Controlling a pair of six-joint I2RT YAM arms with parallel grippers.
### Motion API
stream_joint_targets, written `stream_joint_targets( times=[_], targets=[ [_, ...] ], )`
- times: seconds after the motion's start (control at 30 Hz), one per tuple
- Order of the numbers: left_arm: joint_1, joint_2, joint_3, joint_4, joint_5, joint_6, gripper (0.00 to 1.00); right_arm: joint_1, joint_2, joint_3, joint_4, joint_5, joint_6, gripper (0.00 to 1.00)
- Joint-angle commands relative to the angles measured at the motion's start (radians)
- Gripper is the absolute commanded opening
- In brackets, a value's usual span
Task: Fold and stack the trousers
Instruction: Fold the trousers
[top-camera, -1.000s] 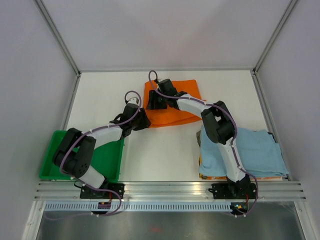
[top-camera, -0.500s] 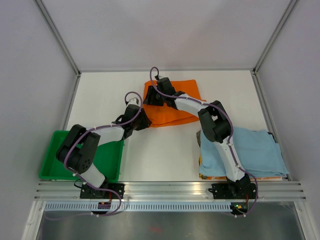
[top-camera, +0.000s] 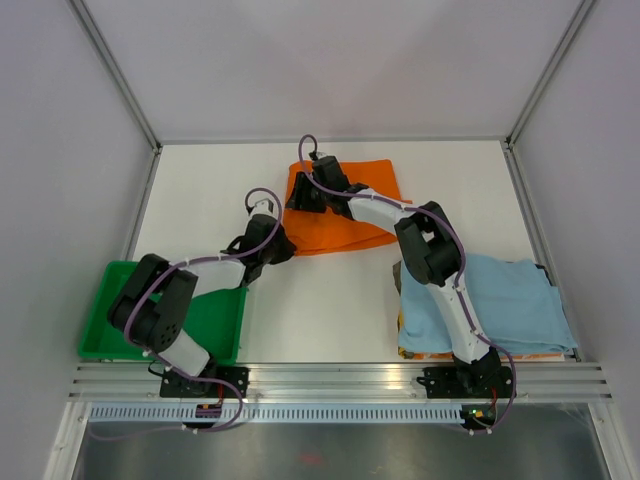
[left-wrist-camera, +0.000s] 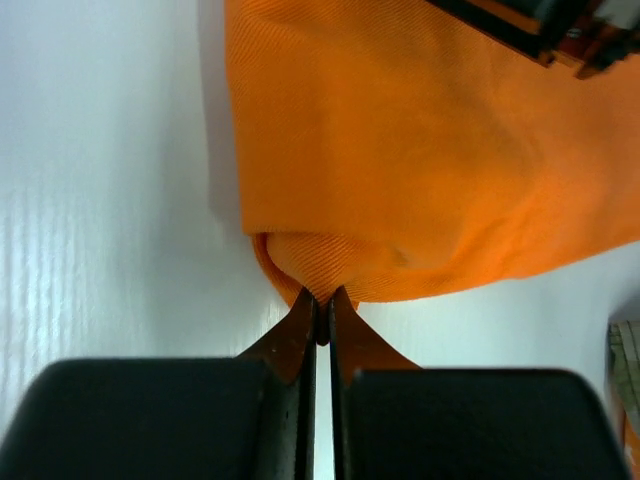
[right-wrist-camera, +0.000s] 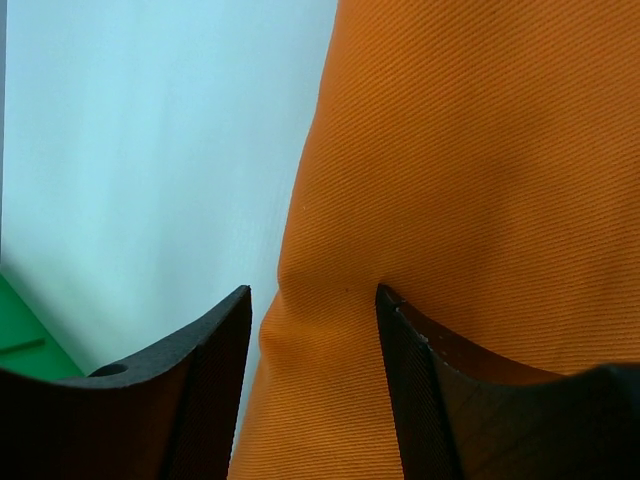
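While the folding looks largely done, the stacking is not yet begun. The orange trousers (top-camera: 345, 205) lie as a compact, thick rectangle on the white table (top-camera: 330, 300), no loose legs trailing, well ahead of both arm bases.

The left gripper (left-wrist-camera: 322, 300) is pressed together on the corner of the trousers nearest to it. Its wrist view shows a small nub of orange cloth pinched between the two black tips, with the rest of the garment spreading away beyond them.

The right gripper (right-wrist-camera: 312, 300) stands with its fingers apart over the edge of the trousers just beyond the left gripper's pinch. A low ridge of cloth rises between the fingers, with bare table off to their left. Whether the pads touch the cloth is hard to tell from this close view, but nothing is clamped.

Behind the right gripper, close to its arm's base, a folded light blue cloth (top-camera: 510, 300) rests on something orange-edged, probably the pile the trousers belong on. A green tray (top-camera: 100, 340) sits behind the left gripper, near its base. What seems left is perhaps one tidying fold, then carrying the bundle to its stack.
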Motion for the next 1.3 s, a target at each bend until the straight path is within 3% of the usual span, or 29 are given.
stream_joint_targets(
  times=[0.0,0.17,0.47,0.63,0.7,0.73,0.83,0.87,1.0,1.13,1.27],
  targets=[
    [-0.003,-0.124,-0.065,0.0,-0.041,0.014,0.02,0.011,0.047,0.004,-0.018,0.049,0.013,0.6],
    [-0.021,-0.224,-0.154,-0.008,-0.038,0.006,0.02,0.011,0.055,-0.001,-0.021,0.086,0.027,0.59],
    [-0.125,-0.248,-0.237,-0.004,-0.057,-0.041,0.02,0.012,0.055,-0.008,-0.021,0.112,0.024,0.59],
    [-0.135,-0.343,-0.235,-0.11,-0.103,-0.037,0.06,0.011,0.041,-0.008,-0.021,0.076,0.004,0.59],
    [-0.135,-0.409,-0.212,-0.174,-0.115,-0.017,0.18,0.008,0.021,-0.005,-0.025,0.061,-0.016,0.59],
    [-0.135,-0.429,-0.201,-0.198,-0.118,-0.008,0.28,0.009,0.012,0.001,-0.03,0.053,-0.025,0.59],
    [-0.133,-0.506,-0.145,-0.298,-0.144,0.024,0.43,0.008,-0.029,0.029,-0.074,0.035,-0.074,0.6],
    [-0.133,-0.521,-0.125,-0.323,-0.155,0.029,0.56,0.006,-0.061,0.03,-0.085,0.038,-0.086,0.61],
    [-0.113,-0.551,-0.022,-0.405,-0.163,0.046,0.86,-0.012,-0.158,0.01,-0.154,0.064,-0.136,0.72],
    [-0.014,-0.471,0.065,-0.425,-0.051,0.083,0.96,-0.058,-0.292,-0.092,-0.168,0.089,-0.159,0.92],
    [0.069,-0.356,0.182,-0.472,0.003,0.083,0.98,-0.145,-0.445,-0.206,-0.16,0.098,-0.179,0.98]
  ],
)
